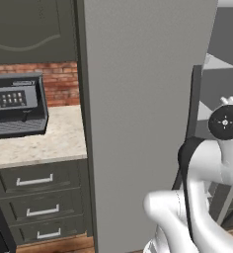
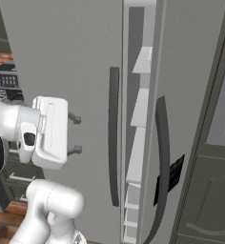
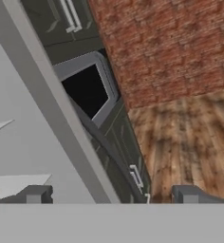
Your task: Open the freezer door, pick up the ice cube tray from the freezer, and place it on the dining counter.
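Fingers (image 2: 75,133) spread wide, holding nothing — just beside the freezer door (image 2: 71,62), which stands ajar, its bar handle (image 2: 114,138) near.

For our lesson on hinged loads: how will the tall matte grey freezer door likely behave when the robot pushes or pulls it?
The tall matte grey freezer door looks rigid, so it should probably swing rather than flex. It already stands slightly ajar, showing pale shelves. Its long dark vertical bar handle may be smooth and slippery.

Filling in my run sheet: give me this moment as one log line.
stage: opening freezer door | door: ajar, shelves visible in gap | gripper: open, empty, beside door face | ice cube tray: not seen
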